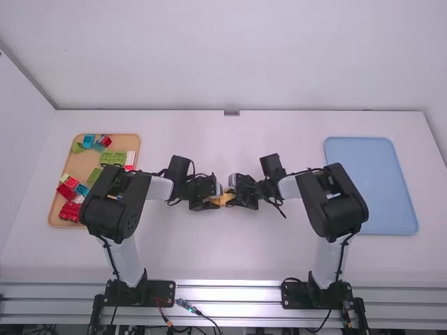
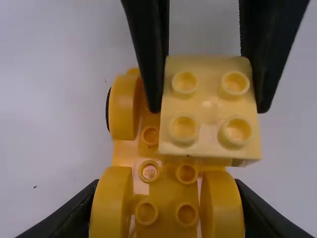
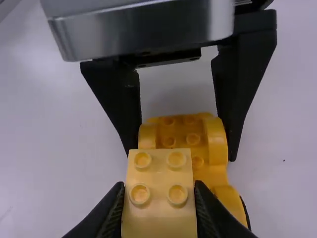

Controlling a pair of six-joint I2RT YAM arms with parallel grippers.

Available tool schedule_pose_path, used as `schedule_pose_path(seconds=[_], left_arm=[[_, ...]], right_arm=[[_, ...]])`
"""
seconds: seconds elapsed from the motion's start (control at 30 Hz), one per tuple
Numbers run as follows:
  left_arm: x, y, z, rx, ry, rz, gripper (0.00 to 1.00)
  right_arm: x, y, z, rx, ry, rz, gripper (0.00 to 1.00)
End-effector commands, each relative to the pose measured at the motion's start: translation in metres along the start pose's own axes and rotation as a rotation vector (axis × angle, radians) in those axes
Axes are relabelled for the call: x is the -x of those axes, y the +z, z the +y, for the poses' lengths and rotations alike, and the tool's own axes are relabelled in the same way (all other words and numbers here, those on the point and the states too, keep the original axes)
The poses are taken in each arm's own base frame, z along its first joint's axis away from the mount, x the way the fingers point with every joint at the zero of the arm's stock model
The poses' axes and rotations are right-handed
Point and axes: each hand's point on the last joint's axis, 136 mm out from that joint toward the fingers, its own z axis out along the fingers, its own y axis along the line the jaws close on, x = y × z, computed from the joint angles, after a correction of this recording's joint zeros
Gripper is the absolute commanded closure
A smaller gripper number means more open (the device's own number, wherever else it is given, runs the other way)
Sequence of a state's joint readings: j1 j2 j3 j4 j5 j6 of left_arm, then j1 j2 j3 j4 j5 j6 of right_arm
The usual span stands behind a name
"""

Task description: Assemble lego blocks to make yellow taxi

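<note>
Mid-table in the high view, my left gripper (image 1: 209,200) and my right gripper (image 1: 239,192) meet at a small yellow piece (image 1: 225,197). In the left wrist view my left gripper (image 2: 166,210) is shut on the yellow car base (image 2: 166,198), gripping it across two of its wheels. The right gripper (image 3: 159,203) is shut on a pale yellow 2x2 block (image 3: 158,196), studs showing. That block (image 2: 209,106) overlaps part of the base in the left wrist view and looks slightly tilted; whether they touch I cannot tell.
An orange tray (image 1: 53,209) with red, green, blue and other blocks stands at the left, partly behind the left arm. On the right lies a blue tray (image 1: 370,185), with the right arm over its near left side.
</note>
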State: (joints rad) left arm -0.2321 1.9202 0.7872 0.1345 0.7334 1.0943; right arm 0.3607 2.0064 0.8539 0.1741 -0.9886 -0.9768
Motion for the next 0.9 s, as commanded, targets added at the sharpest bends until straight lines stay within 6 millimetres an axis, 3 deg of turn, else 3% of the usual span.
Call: schedule_pose_path(seconds=[0.0, 0.33, 0.47, 0.67, 0.87], left_arm=[[-0.015, 0.004, -0.02, -0.032, -0.022, 0.032, 0.98], [-0.018, 0.004, -0.024, -0.038, -0.032, 0.041, 0.98], [-0.018, 0.004, -0.024, -0.038, -0.032, 0.041, 0.98], [-0.024, 0.003, -0.015, 0.004, -0.078, 0.083, 0.98], [-0.023, 0.001, -0.01, -0.016, -0.102, 0.116, 0.98]], right_arm=[[-0.003, 0.0, -0.008, -0.018, -0.019, 0.012, 0.96], [0.01, -0.009, -0.015, -0.007, -0.021, -0.051, 0.96], [0.006, -0.015, -0.019, -0.019, 0.004, -0.043, 0.96], [-0.003, -0.009, -0.001, 0.031, -0.02, -0.003, 0.97], [-0.008, -0.001, -0.005, 0.0, 0.022, 0.059, 0.98]])
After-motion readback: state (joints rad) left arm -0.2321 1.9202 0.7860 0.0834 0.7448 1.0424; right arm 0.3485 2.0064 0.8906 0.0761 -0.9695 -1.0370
